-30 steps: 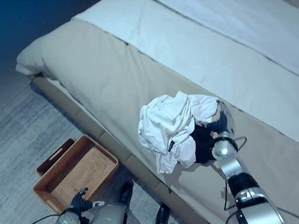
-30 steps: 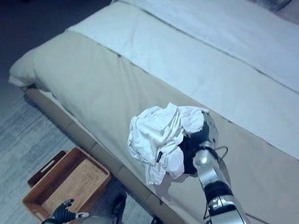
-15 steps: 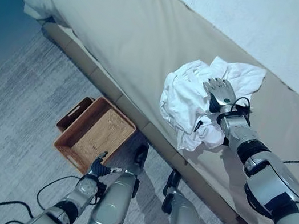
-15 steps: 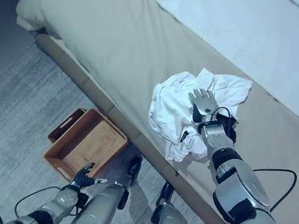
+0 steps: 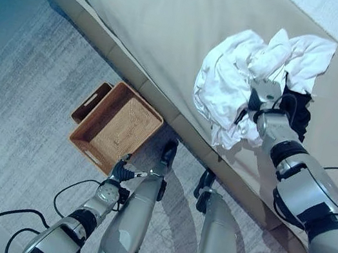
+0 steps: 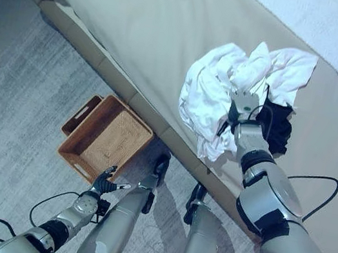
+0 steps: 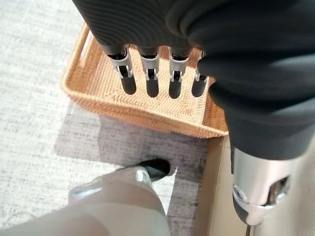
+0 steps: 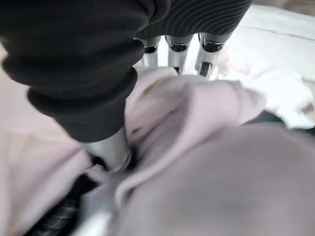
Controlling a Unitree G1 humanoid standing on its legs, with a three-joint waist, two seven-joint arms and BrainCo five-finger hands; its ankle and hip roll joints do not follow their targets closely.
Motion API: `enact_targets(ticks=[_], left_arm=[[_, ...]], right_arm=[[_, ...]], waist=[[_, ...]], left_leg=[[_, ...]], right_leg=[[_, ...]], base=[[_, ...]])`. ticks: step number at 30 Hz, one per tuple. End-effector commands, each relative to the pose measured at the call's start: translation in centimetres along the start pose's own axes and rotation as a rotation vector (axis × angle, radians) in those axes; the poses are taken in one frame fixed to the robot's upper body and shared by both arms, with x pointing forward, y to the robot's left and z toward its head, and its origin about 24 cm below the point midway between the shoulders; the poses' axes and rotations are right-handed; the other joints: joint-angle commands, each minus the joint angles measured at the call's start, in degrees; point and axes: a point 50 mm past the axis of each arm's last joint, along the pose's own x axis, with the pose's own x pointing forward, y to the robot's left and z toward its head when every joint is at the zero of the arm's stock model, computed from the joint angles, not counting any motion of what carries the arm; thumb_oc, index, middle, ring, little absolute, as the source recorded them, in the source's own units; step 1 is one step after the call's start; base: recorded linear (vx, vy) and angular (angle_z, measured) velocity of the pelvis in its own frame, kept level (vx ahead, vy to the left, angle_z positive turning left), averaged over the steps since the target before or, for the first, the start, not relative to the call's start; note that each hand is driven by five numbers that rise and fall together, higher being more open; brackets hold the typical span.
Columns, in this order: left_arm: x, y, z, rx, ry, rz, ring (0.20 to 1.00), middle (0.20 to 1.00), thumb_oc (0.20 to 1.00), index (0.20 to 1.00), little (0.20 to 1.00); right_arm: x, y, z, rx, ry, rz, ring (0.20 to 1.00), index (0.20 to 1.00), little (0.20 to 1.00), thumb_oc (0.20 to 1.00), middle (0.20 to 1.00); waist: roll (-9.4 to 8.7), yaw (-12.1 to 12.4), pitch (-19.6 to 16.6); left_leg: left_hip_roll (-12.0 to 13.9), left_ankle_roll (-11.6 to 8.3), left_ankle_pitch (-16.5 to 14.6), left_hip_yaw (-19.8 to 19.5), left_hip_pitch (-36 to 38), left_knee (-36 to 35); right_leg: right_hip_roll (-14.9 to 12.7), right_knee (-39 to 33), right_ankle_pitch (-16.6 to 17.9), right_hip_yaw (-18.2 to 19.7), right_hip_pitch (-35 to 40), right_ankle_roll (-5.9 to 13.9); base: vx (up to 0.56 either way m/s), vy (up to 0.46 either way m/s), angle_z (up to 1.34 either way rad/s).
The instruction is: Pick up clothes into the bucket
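A crumpled pile of white clothes [image 5: 239,80] lies near the edge of the bed, partly over a black garment [image 5: 299,113]. My right hand [image 5: 264,93] is dug into the pile, and a fold of white cloth [image 8: 197,103] is bunched between its fingers [image 8: 175,48] and thumb. A brown wicker basket [image 5: 116,127] sits on the floor by the bed base, with nothing in it. My left hand [image 5: 120,171] hangs low just in front of the basket's near corner, its fingers [image 7: 147,73] straight and holding nothing.
The bed [image 5: 154,25] has a beige cover and a low padded base [image 5: 126,70] along its side. A grey carpet [image 5: 20,113] covers the floor around the basket.
The camera has tilted further down, shifting the whole picture. My right hand lay flat and spread on the pile; its fingers have now sunk into the cloth. The left hand stays by the basket.
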Motion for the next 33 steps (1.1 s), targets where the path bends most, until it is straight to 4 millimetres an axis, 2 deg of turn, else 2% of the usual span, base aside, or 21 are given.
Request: enact_targets(ticks=[1,2,4,5,6,7,8,10,14,17,19,22,23,24,26,27,29,30,31,32,33], left_arm=[[-0.7,-0.2,-0.9,-0.068,0.017,0.048,1.0,1.0,1.0,1.0,1.0],[-0.7,-0.2,-0.9,-0.067,0.017,0.047,1.0,1.0,1.0,1.0,1.0],[-1.1,0.5,-2.0,-0.065,0.041,0.082,1.0,1.0,1.0,1.0,1.0],[-1.1,0.5,-2.0,-0.064,0.042,0.081,1.0,1.0,1.0,1.0,1.0],[-1.2,0.8,-2.3,-0.064,0.045,0.091,1.0,1.0,1.0,1.0,1.0],[-1.2,0.8,-2.3,-0.064,0.045,0.091,1.0,1.0,1.0,1.0,1.0],[-1.4,1.3,-2.8,-0.068,0.065,0.109,1.0,1.0,1.0,1.0,1.0],[-1.7,1.8,-3.7,-0.075,0.095,0.121,1.0,1.0,1.0,1.0,1.0],[-2.2,2.7,-5.0,-0.078,0.14,0.141,1.0,1.0,1.0,1.0,1.0],[-2.8,3.1,-6.2,-0.062,0.181,0.142,1.0,1.0,1.0,1.0,1.0],[-3.2,3.3,-7.1,-0.054,0.212,0.145,1.0,1.0,1.0,1.0,1.0],[-4.0,3.6,-8.3,-0.054,0.255,0.148,1.0,1.0,1.0,1.0,1.0],[-4.0,3.6,-8.3,-0.054,0.255,0.148,1.0,1.0,1.0,1.0,1.0],[-4.5,3.6,-9.1,-0.058,0.288,0.144,1.0,1.0,1.0,1.0,1.0],[-4.6,3.6,-9.4,-0.058,0.299,0.143,1.0,1.0,1.0,1.0,1.0],[-5.2,3.6,-10.3,-0.055,0.334,0.137,1.0,1.0,1.0,1.0,1.0],[-5.9,3.3,-11.2,-0.06,0.371,0.126,1.0,1.0,1.0,1.0,1.0],[-5.9,3.3,-11.2,-0.061,0.372,0.126,1.0,1.0,1.0,1.0,1.0],[-6.6,3.3,-12.2,-0.056,0.411,0.114,1.0,1.0,1.0,1.0,1.0],[-6.6,3.2,-12.2,-0.058,0.411,0.114,1.0,1.0,1.0,1.0,1.0],[-7.3,3.1,-13.0,-0.057,0.447,0.109,1.0,1.0,1.0,1.0,1.0]], right_arm=[[0.6,-4.3,0.5,0.202,-0.061,-0.24,0.2,0.2,0.2,0.2,0.2],[0.6,-4.3,0.4,0.201,-0.06,-0.24,0.2,0.2,0.2,0.2,0.2],[0.1,-11.0,1.0,0.461,-0.163,-0.534,0.2,0.2,0.2,0.2,0.2],[0.1,-11.0,0.9,0.461,-0.162,-0.533,0.2,0.2,0.2,0.2,0.2],[-0.2,-13.4,0.7,0.547,-0.187,-0.617,0.2,0.2,0.2,0.2,0.2],[-0.2,-13.4,0.7,0.547,-0.187,-0.617,0.2,0.2,0.2,0.2,0.2],[-0.8,-16.3,0.0,0.716,-0.218,-0.716,0.2,0.2,0.2,0.2,0.2],[-1.2,-17.8,-0.6,0.822,-0.243,-0.747,0.2,0.2,0.2,0.2,0.2],[-2.6,-21.0,-3.1,1.012,-0.245,-0.938,0.2,0.2,0.2,0.2,0.2],[-3.2,-21.8,-4.9,0.978,-0.213,-1.003,0.2,0.2,0.2,0.2,0.2],[-3.4,-21.7,-5.7,1.051,-0.185,-1.035,0.2,0.2,0.2,0.2,0.2],[-3.4,-20.9,-6.7,1.048,-0.137,-1.026,0.2,0.2,0.2,0.2,0.2],[-3.4,-20.9,-6.7,1.049,-0.137,-1.026,0.2,0.2,0.2,0.2,0.2],[-2.9,-19.8,-7.2,1.051,-0.093,-0.969,0.2,0.2,0.2,0.2,0.2],[-2.6,-19.3,-7.5,1.051,-0.073,-0.938,0.2,0.2,0.2,0.2,0.2],[-2.1,-17.8,-7.9,1.036,-0.034,-0.847,0.2,0.2,0.2,0.2,0.2],[-1.4,-16.6,-8.2,0.975,0.0,-0.748,0.2,0.2,0.2,0.2,0.2],[-1.4,-16.6,-8.1,0.974,-0.002,-0.746,0.2,0.2,0.2,0.2,0.2],[-0.7,-15.8,-8.5,0.821,0.024,-0.622,0.2,0.2,0.2,0.2,0.2],[-0.7,-15.9,-8.5,0.82,0.022,-0.622,0.2,0.2,0.2,0.2,0.2],[-0.2,-15.2,-8.6,0.746,0.036,-0.537,0.2,0.2,0.2,0.2,0.2]], waist=[[-0.14,-1.28,0.5],[-0.14,-1.24,0.5],[-1.19,-2.31,0.5],[-1.2,-2.27,0.5],[-1.51,-2.5,0.5],[-1.51,-2.5,0.5],[-2.23,-2.57,0.49],[-2.9,-2.71,-0.37],[-3.54,-3.1,-3.53],[-3.56,-3.25,-6.66],[-3.35,-3.32,-8.63],[-3.28,-3.75,-11.69],[-3.29,-3.74,-11.67],[-3.47,-3.9,-13.55],[-3.62,-4.0,-14.25],[-3.9,-4.18,-15.88],[-4.13,-4.21,-17.18],[-4.06,-4.19,-17.17],[-4.65,-4.17,-18.58],[-4.56,-4.15,-18.54],[-4.95,-3.92,-19.48]], left_leg=[[-1.55,0.78,-4.9,0.69,0.35,6.43],[-1.54,0.78,-4.91,0.7,0.38,6.41],[-0.54,0.66,-4.96,1.2,3.77,4.51],[-0.54,0.66,-4.95,1.2,3.86,4.44],[-0.31,0.63,-5.04,1.38,4.98,4.07],[-0.31,0.63,-5.04,1.38,4.98,4.07],[0.13,0.65,-4.81,1.59,7.32,3.22],[0.49,0.6,-5.25,1.68,9.41,2.71],[1.23,0.15,-4.21,1.75,14.11,-1.3],[1.43,-0.03,-4.18,1.66,17.69,-3.79],[1.59,0.04,-3.91,1.89,20.05,-5.85],[1.77,0.24,-2.79,2.25,23.15,-9.48],[1.78,0.24,-2.75,2.25,23.24,-9.56],[2.02,0.26,-2.26,2.62,25.18,-11.63],[2.08,0.23,-2.14,2.84,26.0,-12.3],[2.4,0.13,-2.11,3.37,27.38,-13.2],[2.52,-0.02,-2.11,4.07,28.7,-14.09],[2.55,-0.02,-2.1,4.13,28.83,-14.2],[2.85,-0.33,-2.05,5.17,29.72,-14.95],[2.87,-0.33,-2.04,5.25,29.81,-15.03],[3.24,-0.57,-2.01,6.12,30.51,-15.44]], right_leg=[[-1.63,-7.57,7.81,3.44,3.25,2.44],[-1.63,-7.58,7.8,3.45,3.27,2.44],[-1.37,-9.33,8.34,3.86,5.65,2.92],[-1.37,-9.4,8.36,3.86,5.73,2.92],[-1.31,-9.72,8.46,3.97,6.7,3.0],[-1.31,-9.72,8.46,3.97,6.7,3.0],[-1.16,-10.65,8.98,4.1,8.86,3.14],[-0.94,-11.17,8.85,4.21,10.95,3.15],[-0.22,-14.71,9.72,3.69,15.38,3.43],[0.18,-16.91,9.63,2.77,19.33,3.7],[0.57,-18.34,9.83,2.35,21.59,3.9],[1.2,-20.5,10.46,2.38,23.8,4.25],[1.2,-20.55,10.48,2.38,23.87,4.25],[1.62,-21.94,10.69,2.38,25.59,4.44],[1.84,-22.6,10.9,2.45,26.33,4.53],[2.03,-24.04,11.45,2.66,27.45,4.75],[2.28,-26.2,12.56,3.29,28.79,5.01],[2.33,-26.4,12.67,3.34,28.93,5.01],[2.63,-28.69,13.8,3.87,29.86,5.33],[2.66,-28.85,13.89,3.94,29.95,5.34],[2.96,-30.22,14.47,4.34,30.7,5.57]], base=[[-0.01,0.006,-0.1],[-0.02,0.003,-0.12],[-0.01,-0.001,-0.12],[-0.01,-0.009,-0.22],[0.0,-0.002,-0.22],[0.0,0.0,-0.2],[0.01,-0.011,-0.11],[0.03,-0.019,-0.13],[0.06,-0.026,-0.11],[0.12,-0.026,-0.04],[0.1,-0.004,-0.05],[0.08,-0.006,-0.03],[0.09,-0.009,-0.06],[0.07,-0.01,-0.04],[0.06,-0.011,-0.03],[0.06,-0.001,-0.04],[0.06,0.003,-0.09],[0.04,0.001,-0.25],[0.03,0.0,-0.24],[0.05,-0.015,-0.26],[0.04,-0.015,-0.19]])
